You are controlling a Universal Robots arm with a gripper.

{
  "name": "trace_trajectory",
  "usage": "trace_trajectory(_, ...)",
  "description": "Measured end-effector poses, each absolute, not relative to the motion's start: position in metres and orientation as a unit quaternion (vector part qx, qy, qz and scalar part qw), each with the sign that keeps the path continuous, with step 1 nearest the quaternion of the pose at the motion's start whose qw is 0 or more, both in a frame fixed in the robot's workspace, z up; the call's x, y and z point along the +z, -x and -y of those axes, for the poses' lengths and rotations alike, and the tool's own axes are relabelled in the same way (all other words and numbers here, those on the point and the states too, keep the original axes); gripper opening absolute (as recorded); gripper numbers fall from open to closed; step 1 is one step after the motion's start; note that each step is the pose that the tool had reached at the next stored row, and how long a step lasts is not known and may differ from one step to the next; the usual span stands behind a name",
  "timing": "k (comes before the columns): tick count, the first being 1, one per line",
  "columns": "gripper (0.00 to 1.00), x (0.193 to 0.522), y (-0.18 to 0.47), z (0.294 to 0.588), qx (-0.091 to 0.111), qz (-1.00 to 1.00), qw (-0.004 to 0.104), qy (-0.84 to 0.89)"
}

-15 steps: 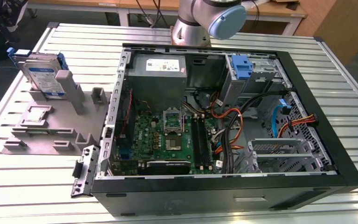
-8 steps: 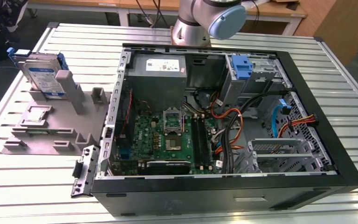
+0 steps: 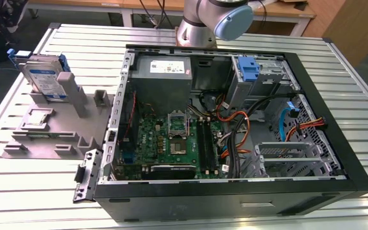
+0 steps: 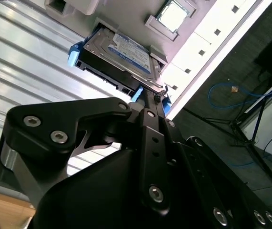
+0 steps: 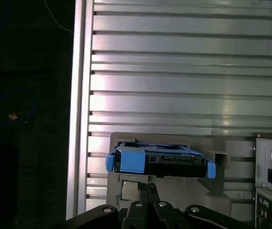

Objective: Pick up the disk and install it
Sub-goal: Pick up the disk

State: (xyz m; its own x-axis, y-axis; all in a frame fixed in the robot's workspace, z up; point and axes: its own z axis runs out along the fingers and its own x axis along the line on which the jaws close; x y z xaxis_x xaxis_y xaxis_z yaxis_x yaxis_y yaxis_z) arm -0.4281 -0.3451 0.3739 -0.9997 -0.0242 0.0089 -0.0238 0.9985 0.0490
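Blue-framed disk, one in count, stands on edge in a grey holder; the exterior view adds one open computer case. In both wrist views the gripper is narrow and empty, with the disk just ahead of its tips.

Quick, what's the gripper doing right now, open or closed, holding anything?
Gripper: shut, holding nothing; the disk sits apart from it in the grey holder.

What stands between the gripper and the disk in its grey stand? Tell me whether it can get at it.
Probably yes. In both wrist views nothing lies between the gripper and the disk, which stands on edge in the grey stand with its top exposed. The fingers look shut, though.
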Motion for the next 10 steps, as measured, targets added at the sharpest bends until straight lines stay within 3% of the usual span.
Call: trace_trajectory(10, 0.10, 0.3739, 0.4281, 0.3451, -0.024, 0.999, 0.006, -0.044)
